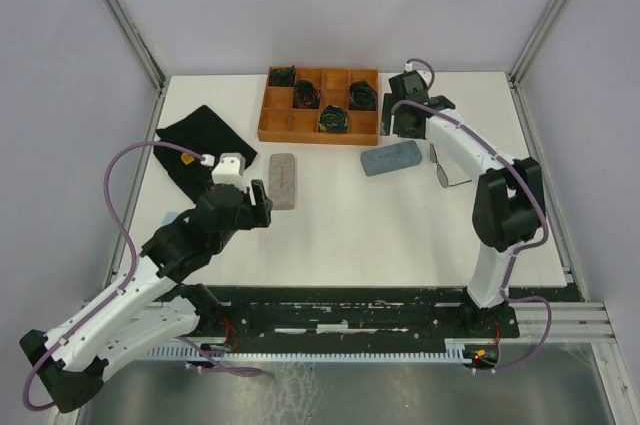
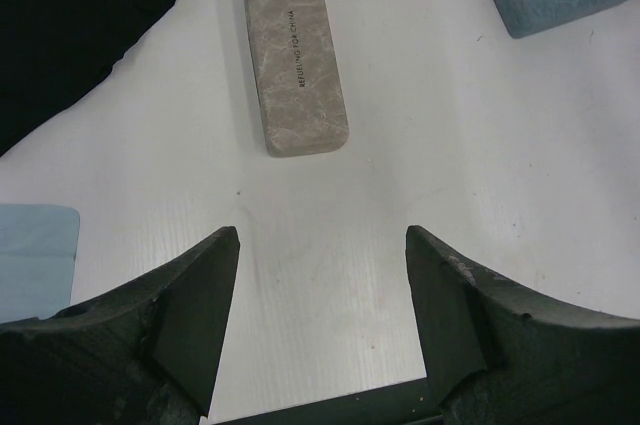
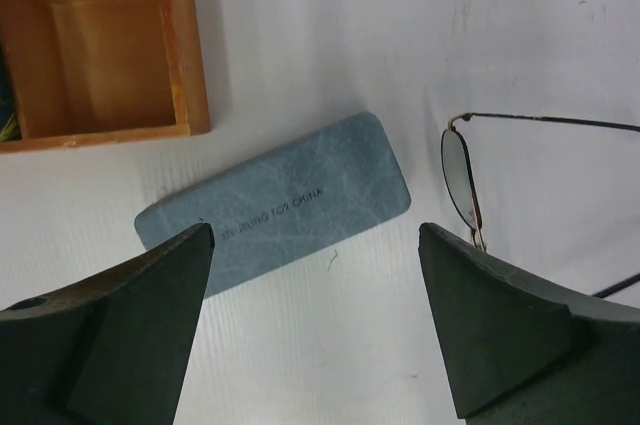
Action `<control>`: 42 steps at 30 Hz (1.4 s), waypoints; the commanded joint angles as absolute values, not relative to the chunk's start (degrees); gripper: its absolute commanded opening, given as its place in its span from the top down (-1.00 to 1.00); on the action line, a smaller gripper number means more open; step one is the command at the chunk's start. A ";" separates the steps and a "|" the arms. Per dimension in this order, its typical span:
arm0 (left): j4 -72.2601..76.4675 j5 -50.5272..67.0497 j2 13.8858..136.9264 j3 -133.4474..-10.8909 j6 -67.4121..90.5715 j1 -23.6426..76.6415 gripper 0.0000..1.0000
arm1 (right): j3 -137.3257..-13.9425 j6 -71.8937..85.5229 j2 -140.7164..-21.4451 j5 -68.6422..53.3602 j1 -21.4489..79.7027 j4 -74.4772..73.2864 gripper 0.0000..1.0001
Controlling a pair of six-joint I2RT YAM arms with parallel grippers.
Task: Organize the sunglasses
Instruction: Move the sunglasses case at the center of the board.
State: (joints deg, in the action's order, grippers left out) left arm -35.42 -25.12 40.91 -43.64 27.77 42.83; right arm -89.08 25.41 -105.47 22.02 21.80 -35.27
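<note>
Wire-thin sunglasses (image 3: 459, 177) look light and fragile; I'd pinch the bridge gently with my right claw (image 3: 315, 235), open and empty.

grey case (image 2: 293, 57), blue case (image 3: 275, 203): "refueling for china"

- A white counter (image 1: 370, 235), its surface faintly scuffed, carries everything.
- A wooden tray (image 1: 310, 135) divided into compartments sits at the far edge, near the middle.
- A black cloth (image 1: 200, 145) lies spread flat at the far left.
- A grey case (image 1: 284, 181) lies closed, right of the black cloth and apart from it, its long side running front to back.
- A blue case (image 1: 390, 157) lies closed and slanted, near the tray's right front corner without touching it.
- The sunglasses (image 3: 462, 180) lie right of the blue case, arms unfolded.
- A pale blue cloth (image 2: 35, 255) lies nearer the front left.
</note>
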 commanded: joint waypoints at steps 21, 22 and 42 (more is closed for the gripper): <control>-32.45 -23.21 41.57 -43.33 24.70 42.84 -0.49 | -113.02 27.92 -130.76 15.90 14.33 -46.14 -0.85; -32.50 -23.20 41.57 -43.33 24.70 42.80 -0.49 | -112.76 27.96 -130.87 15.64 14.35 -46.21 -0.85; -32.43 -23.11 41.70 -43.24 24.70 42.82 -0.48 | -90.73 21.87 -118.08 3.40 16.77 -40.22 -0.77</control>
State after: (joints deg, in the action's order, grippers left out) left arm -35.00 -23.38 41.91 -43.09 26.85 42.83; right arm -94.87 24.05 -123.70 6.31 14.90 -42.11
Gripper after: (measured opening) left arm 0.745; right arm 0.887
